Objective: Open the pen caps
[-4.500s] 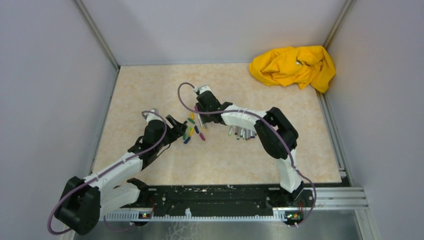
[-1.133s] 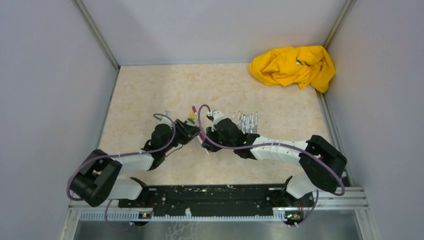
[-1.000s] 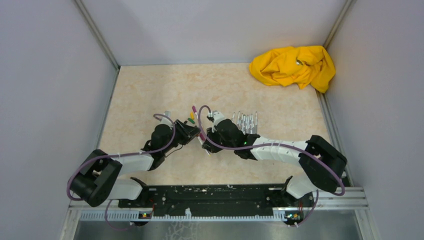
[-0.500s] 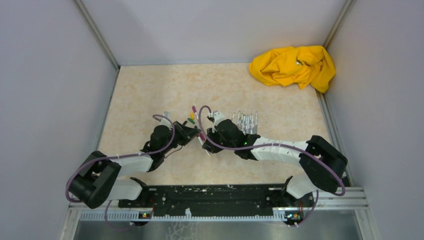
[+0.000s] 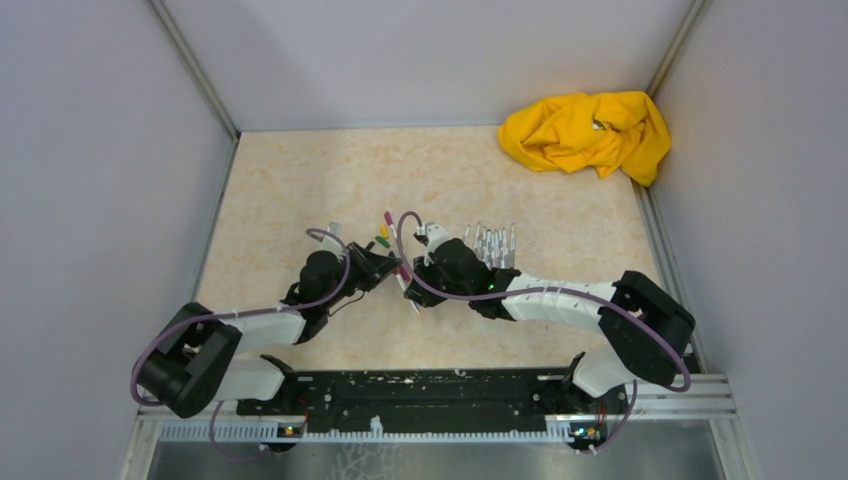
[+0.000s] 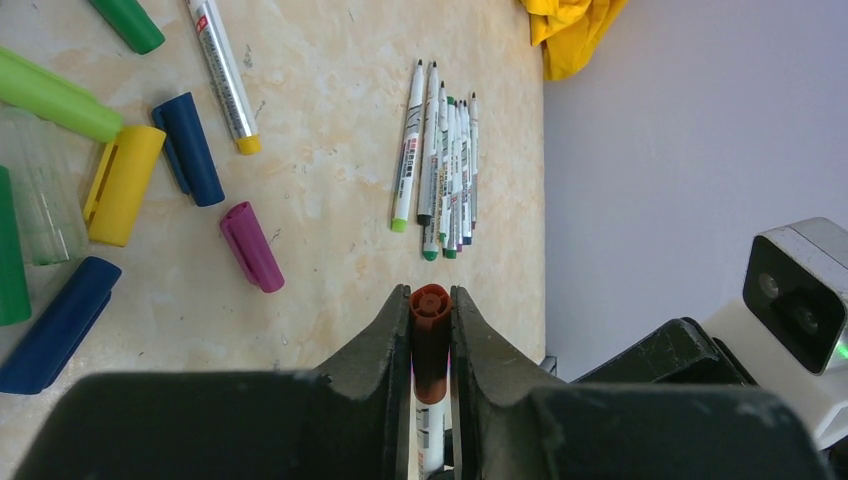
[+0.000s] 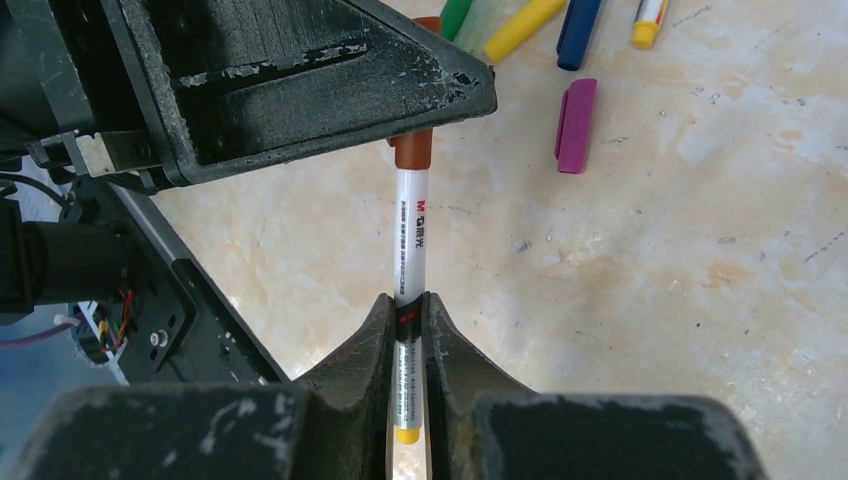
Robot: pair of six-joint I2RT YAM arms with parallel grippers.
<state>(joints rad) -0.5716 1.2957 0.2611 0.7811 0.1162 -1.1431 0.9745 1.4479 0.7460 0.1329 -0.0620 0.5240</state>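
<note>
One pen (image 7: 411, 240) with a white barrel and a yellow tail spans between my two grippers, just above the table. My left gripper (image 6: 431, 300) is shut on its red-brown pen cap (image 6: 431, 320), which is still seated on the barrel. My right gripper (image 7: 407, 305) is shut on the barrel near its tail. From above, the left gripper (image 5: 385, 268) and the right gripper (image 5: 418, 278) meet tip to tip at the table's middle. Loose pen caps lie nearby: magenta (image 6: 251, 246), blue (image 6: 187, 148), yellow (image 6: 122, 183), green (image 6: 128, 20).
A row of several uncapped pens (image 5: 490, 245) lies just behind my right arm, also visible in the left wrist view as pens (image 6: 440, 160). A yellow cloth (image 5: 588, 132) sits bunched in the far right corner. Grey walls close in the table on three sides.
Since 4.5 s ago both arms came nearer and met at the pen. In the last second the left jaws closed onto the cap; otherwise almost nothing moved.
</note>
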